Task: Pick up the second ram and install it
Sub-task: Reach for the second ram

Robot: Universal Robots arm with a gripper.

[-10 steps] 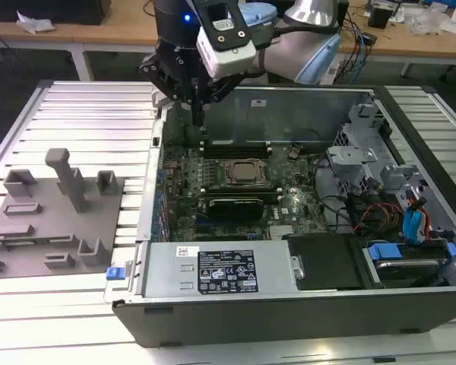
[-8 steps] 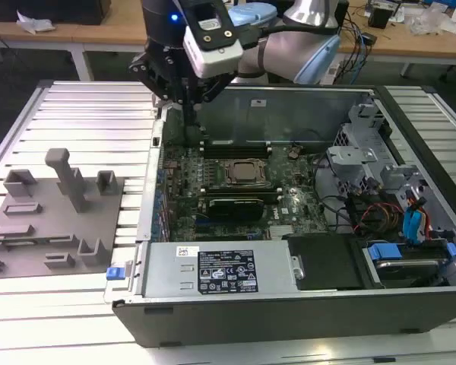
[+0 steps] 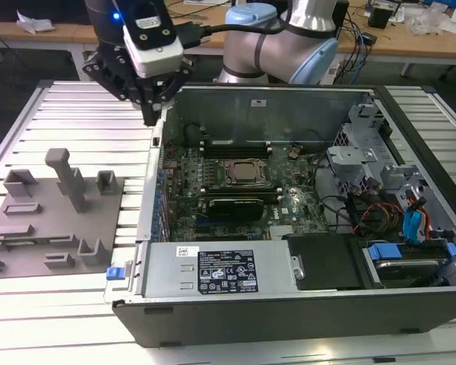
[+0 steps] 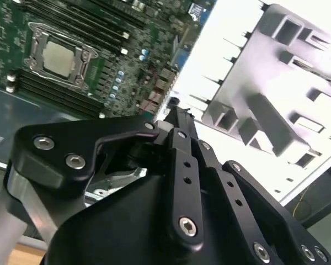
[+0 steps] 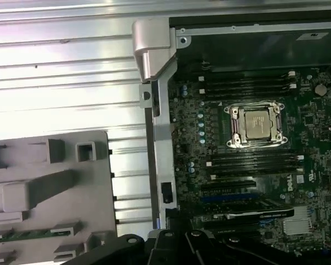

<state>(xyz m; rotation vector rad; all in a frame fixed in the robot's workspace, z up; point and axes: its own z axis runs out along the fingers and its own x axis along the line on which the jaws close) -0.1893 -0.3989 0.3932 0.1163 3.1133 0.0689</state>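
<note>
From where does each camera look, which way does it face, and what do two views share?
Exterior view: off the arm, facing down into the open computer case; shows the arm and end effector.
First wrist view: on the arm, facing down at the processor and grey tray; end effector shows.
Second wrist view: on the arm, facing slantwise along the end effector toward processor and grey tray.
Shared: both wrist views show processor, grey tray and end effector.
</note>
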